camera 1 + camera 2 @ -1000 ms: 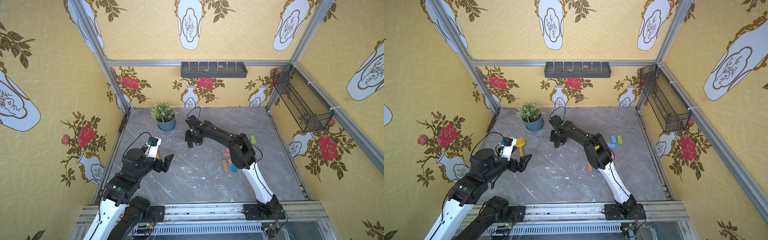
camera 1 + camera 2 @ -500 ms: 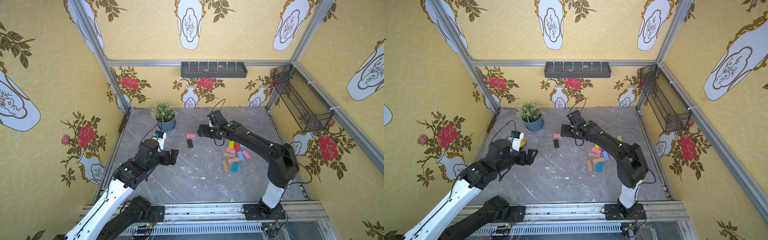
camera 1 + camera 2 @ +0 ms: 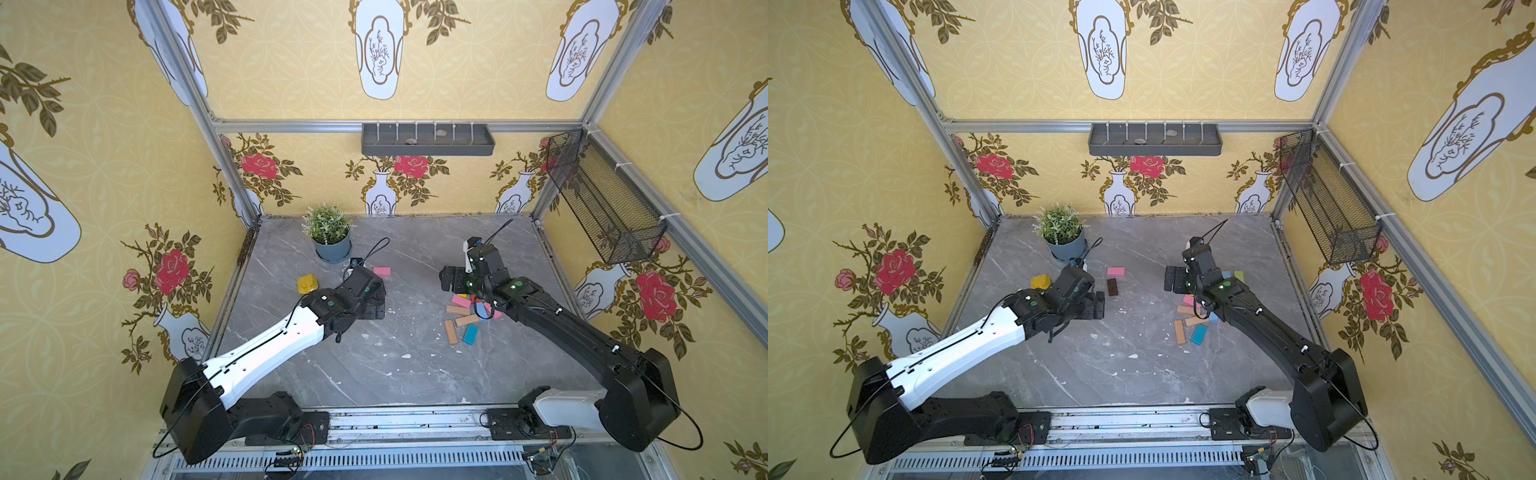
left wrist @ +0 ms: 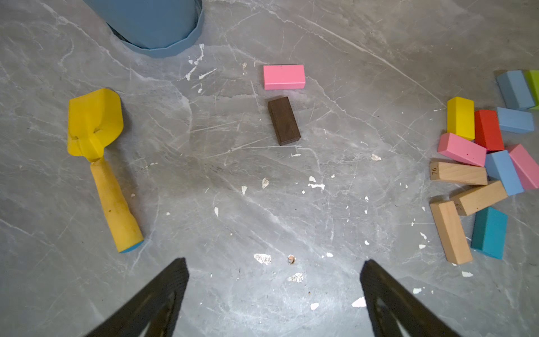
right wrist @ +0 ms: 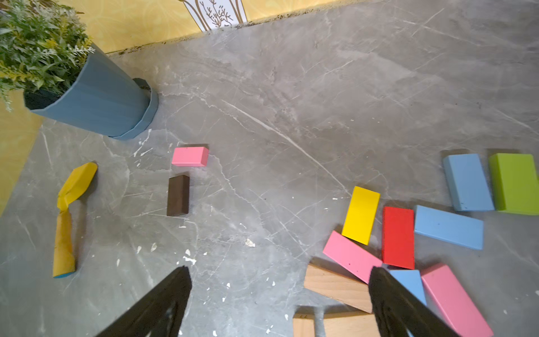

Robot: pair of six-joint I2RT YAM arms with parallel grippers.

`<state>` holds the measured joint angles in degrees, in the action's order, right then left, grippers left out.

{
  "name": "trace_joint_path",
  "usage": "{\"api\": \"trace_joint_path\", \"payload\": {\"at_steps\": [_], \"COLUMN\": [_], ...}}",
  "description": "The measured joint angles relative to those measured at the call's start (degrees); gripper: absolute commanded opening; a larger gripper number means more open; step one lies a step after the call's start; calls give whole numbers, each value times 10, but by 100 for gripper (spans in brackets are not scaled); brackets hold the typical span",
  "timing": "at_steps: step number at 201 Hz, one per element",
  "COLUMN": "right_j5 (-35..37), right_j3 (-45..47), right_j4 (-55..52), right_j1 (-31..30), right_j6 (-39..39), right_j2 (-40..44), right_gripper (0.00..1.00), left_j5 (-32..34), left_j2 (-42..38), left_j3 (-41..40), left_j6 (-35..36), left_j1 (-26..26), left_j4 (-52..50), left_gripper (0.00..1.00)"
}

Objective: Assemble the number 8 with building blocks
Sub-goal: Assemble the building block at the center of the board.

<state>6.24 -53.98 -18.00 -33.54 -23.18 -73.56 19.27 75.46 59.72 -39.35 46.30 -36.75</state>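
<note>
While both arms are reaching in from the near rail across the grey worktop (image 3: 374, 374), the left pincer (image 4: 274, 262) is hovering released, fingers standing wide apart with nothing between them, on the near side of the dark brown block (image 4: 283, 120). The right pincer (image 5: 280, 270) is gaping just as wide and carrying nothing, hanging near the heap of building blocks (image 4: 463, 148) on the robot's right. At the near end of that heap a teal block (image 4: 488, 233) and three tan blocks (image 4: 450, 232) are lying flat. Behind them two pink, one yellow, one red and two light blue pieces are crowding together, several touching or leaning on a neighbour. Just beyond, a third light blue piece and a green block (image 5: 514, 183) are lying side by side. Well apart from the heap, toward the left arm, the dark brown block is lying flat, with a lone pink block (image 4: 284, 76) sitting just beyond it, close but not touching. A yellow scoop (image 4: 96, 122) is resting farther left, and a potted plant (image 5: 96, 105) is standing toward the back wall, where a grey tray (image 3: 428, 139) is hanging.
</note>
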Motion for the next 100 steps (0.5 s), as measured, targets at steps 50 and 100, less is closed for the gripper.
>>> {"api": "trace_joint_path", "payload": {"at_steps": [50, 100], "right_j5": [5, 0], "right_j3": [53, 87], "right_j4": [50, 102], "right_j1": [18, 40], "right_j6": [22, 22], "right_j2": [14, 0], "right_gripper": [98, 98], "left_j5": [10, 12], "left_j2": [108, 199], "left_j3": [56, 97], "left_j6": [-48, -73], "left_j1": [3, -8], "left_j4": [1, 18], "left_gripper": [88, 82]}}
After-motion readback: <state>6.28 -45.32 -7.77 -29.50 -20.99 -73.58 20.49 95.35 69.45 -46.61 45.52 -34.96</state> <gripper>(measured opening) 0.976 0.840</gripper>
